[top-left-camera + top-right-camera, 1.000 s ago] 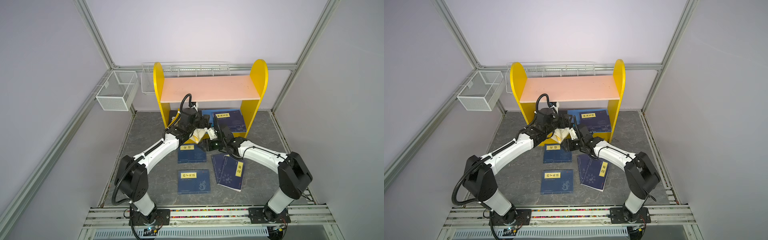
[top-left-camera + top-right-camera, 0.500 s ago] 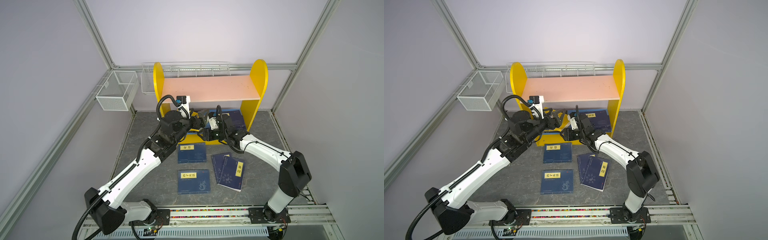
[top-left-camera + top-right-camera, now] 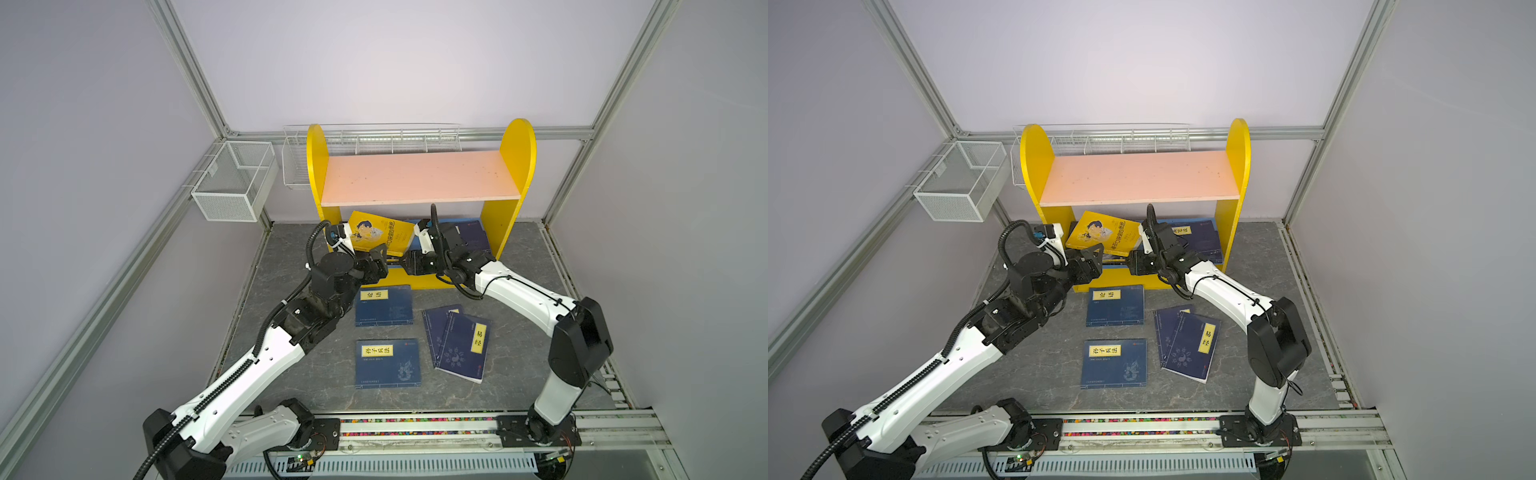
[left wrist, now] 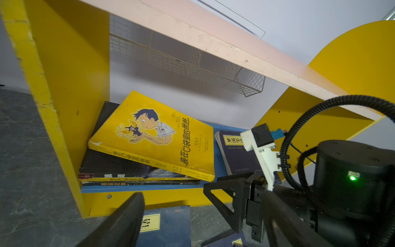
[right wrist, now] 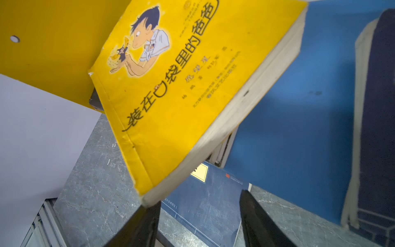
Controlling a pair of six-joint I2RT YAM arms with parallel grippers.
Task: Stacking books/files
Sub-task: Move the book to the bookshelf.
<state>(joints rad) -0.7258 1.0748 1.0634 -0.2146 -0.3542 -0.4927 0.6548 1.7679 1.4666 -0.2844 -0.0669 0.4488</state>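
Note:
A yellow book with a cartoon boy (image 3: 380, 235) (image 3: 1104, 237) (image 4: 154, 136) (image 5: 181, 85) lies tilted on a short stack of black books (image 4: 119, 169) in the shelf's lower left corner. Navy books (image 3: 469, 235) (image 4: 237, 154) lie at the shelf's lower right. More navy books (image 3: 384, 305) (image 3: 388, 363) (image 3: 461, 343) lie flat on the table. My left gripper (image 3: 384, 261) (image 4: 203, 231) and right gripper (image 3: 400, 262) (image 5: 198, 224) face each other in front of the shelf's lower opening, both open and empty. The yellow book's near corner sits right at one right finger (image 5: 141, 224).
The yellow shelf (image 3: 515, 166) has a pink top board and a blue bottom board, and stands against the back wall. A wire basket (image 3: 235, 187) hangs on the left wall. A long wire rack (image 3: 374, 137) runs behind the shelf.
Both grippers have moved up a little in front of the shelf's lower opening. The pale thing between them a second ago is gone, and the yellow book lies on the stack.

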